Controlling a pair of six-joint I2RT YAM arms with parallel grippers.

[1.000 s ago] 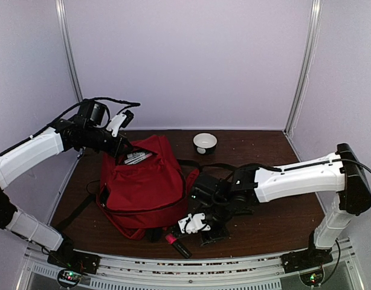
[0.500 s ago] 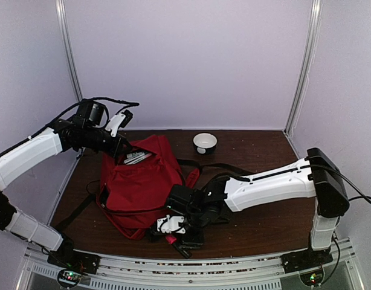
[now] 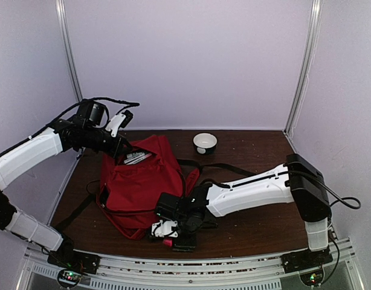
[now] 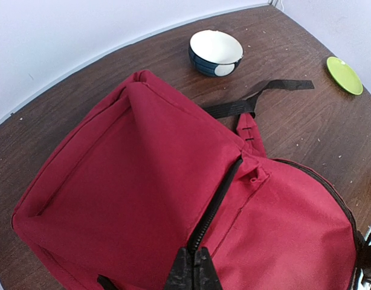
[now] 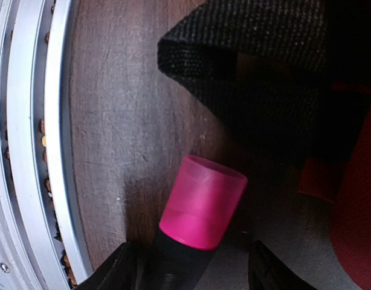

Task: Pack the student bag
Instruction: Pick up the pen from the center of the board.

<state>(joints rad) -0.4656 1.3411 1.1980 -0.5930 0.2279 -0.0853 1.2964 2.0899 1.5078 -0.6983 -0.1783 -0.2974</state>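
at the near edge of the table, just past the metal rail, lies a marker with a pink cap and a black body. the right gripper hangs low over it. its two fingers are spread apart, one on each side of the black body, and they are not squeezing it. i cannot tell if a finger touches the marker. the pink cap points at a piece of black strap that lies just beside it on the wood.

right behind the marker is the red bag. it is the biggest thing here. it lies on the left half of the table, with its bottom near the front edge and its top toward the back wall. a long black strap runs out from it across the wood to the right.

the left gripper is at the far top of the bag. its fingers are pressed tight together right at the end of the black zip, pinching the bag there. next to that spot the bag's mouth is open, and something white shows inside, but i cannot tell what it is.

farther back, close to the wall, sits a bowl. it is white inside and dark blue outside. it is apart from the bag. the left wrist view also shows a small green plate lying flat on the table, well apart from the bowl.
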